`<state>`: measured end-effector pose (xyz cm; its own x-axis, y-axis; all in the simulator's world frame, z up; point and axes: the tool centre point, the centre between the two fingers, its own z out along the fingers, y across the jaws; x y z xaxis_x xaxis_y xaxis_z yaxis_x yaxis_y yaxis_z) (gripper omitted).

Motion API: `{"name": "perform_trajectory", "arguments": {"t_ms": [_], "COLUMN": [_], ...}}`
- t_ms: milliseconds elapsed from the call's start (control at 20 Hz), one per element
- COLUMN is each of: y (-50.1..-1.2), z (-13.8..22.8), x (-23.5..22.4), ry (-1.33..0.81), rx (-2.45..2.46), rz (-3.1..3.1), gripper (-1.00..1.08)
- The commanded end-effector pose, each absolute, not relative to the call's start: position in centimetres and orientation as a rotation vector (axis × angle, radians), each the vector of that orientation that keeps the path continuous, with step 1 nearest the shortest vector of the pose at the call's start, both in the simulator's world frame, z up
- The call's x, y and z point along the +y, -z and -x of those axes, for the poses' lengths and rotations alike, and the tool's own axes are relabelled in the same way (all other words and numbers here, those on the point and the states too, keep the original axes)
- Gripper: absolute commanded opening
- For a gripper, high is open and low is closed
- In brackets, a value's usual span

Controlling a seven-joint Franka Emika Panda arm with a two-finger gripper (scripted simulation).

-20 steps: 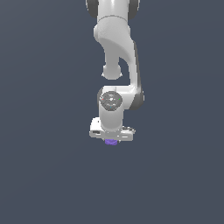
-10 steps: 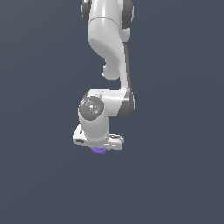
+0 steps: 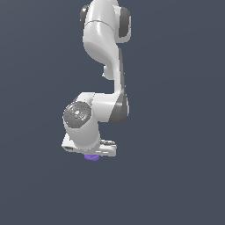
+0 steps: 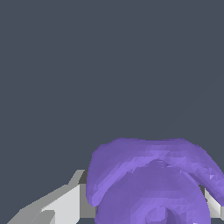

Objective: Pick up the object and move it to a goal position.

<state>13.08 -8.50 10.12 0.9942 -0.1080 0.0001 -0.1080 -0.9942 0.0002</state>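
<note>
A white Franka Panda arm (image 3: pixel 104 52) hangs against a plain dark grey-blue backdrop, its hand (image 3: pixel 91 154) clamped on the small purple object (image 3: pixel 92 157), which peeks out just beneath the hand's underside. Seen from the wrist camera, the lumpy purple object (image 4: pixel 151 183) fills the near foreground, wedged between the hand's pale fingers (image 4: pixel 65 203), one on each side of it and touching it
</note>
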Motion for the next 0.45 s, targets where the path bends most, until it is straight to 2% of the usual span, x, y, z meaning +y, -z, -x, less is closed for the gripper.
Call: {"name": "perform_trajectory", "arguments": {"t_ms": [0,400], "y": [-10.30,-10.48], "z": [-13.51,-14.01], "x": [-8.87,-9.32], "ry": [0.000,0.000], "rx": [-0.169,-0.169], "rz": [-3.137,-3.137], "gripper": [-1.00,-1.00]}}
